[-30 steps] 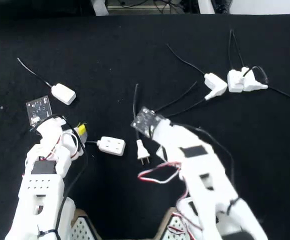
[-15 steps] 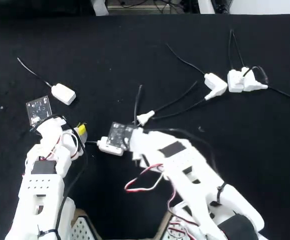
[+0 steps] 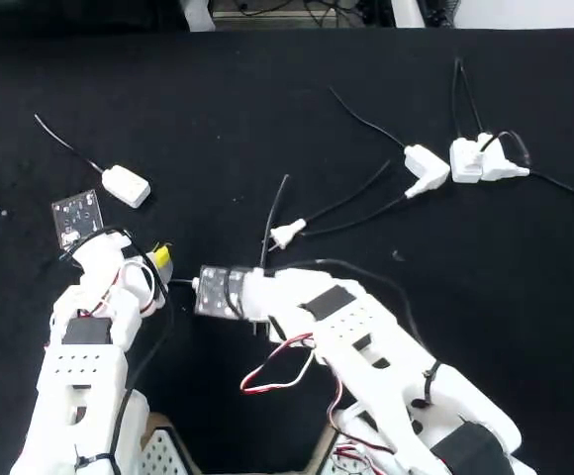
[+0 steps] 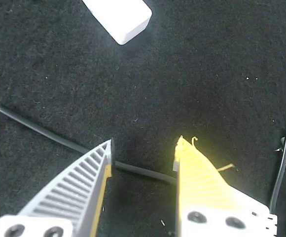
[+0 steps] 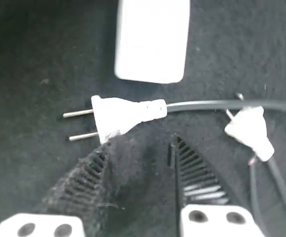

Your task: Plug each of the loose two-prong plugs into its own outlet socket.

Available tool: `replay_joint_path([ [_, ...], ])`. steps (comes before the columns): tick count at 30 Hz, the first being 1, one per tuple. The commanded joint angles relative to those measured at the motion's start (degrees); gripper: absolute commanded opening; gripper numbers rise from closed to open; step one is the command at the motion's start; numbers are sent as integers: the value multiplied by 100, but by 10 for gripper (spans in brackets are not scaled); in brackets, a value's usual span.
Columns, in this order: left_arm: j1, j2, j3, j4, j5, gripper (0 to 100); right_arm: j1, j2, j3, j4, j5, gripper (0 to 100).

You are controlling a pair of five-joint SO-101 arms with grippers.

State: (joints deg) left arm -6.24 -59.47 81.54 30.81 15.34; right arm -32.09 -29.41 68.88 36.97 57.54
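**A:** How wide is the right gripper (image 5: 139, 145)?

**B:** Its jaws stand apart and hold nothing. A two-prong plug (image 5: 123, 114) lies flat on the black table (image 3: 218, 119) just past the tips. Its prongs point away from its cord (image 5: 217, 105). One fingertip (image 5: 101, 150) sits right by the plug body, and I cannot tell whether it touches.

**A:** And the socket?

**B:** An outlet socket (image 5: 152, 39) lies just beyond the plug, apart from it. Its far end is cut off at the picture's edge.

**A:** The left gripper (image 4: 143, 150)?

**B:** Spread as well, and empty. A thin black cord (image 4: 54, 136) lies on the table and crosses the gap between the tips. Ahead of it sits a white block (image 4: 118, 17), partly cut off.

**A:** What is hidden from above?

**B:** In the high view the right arm's wrist (image 3: 223, 292) covers the pronged plug and nearly all of the socket.

**A:** Counts?

**B:** There are two plugs by the right gripper: the pronged one, and a second plug (image 5: 249, 129) beside it whose prongs I cannot make out. At the table's far right lie three more white cord ends, a lone white piece (image 3: 426, 168) and a joined pair (image 3: 480, 158). They are too small to tell plug from socket. There are two arms.
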Motion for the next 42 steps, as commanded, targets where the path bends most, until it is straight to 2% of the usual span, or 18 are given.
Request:
replay_joint_path([
  [1, -57, 0, -57, -88, 44, 211, -88, 13, -356, -211, 1196, 149],
  [7, -66, 0, -57, -88, 35, 211, -62, 13, -145, -958, 1565, 150],
  [11, -66, 0, -57, -88, 35, 211, -123, 22, 409, -1591, 2312, 149],
  [20, -66, 0, -57, -88, 35, 211, -123, 22, 1015, -1662, 3235, 148],
  [27, -66, 0, -57, -88, 35, 211, -316, -22, 760, -1662, 3253, 148],
  [33, -66, 0, -57, -88, 35, 211, -870, -13, 804, -1653, 3244, 148],
  [38, -66, 0, -66, -88, 35, 211, -932, -22, 831, -1644, 3235, 148],
  [42, -66, 0, -66, -79, 35, 211, -1196, -31, 1068, -1196, 3235, 148],
])
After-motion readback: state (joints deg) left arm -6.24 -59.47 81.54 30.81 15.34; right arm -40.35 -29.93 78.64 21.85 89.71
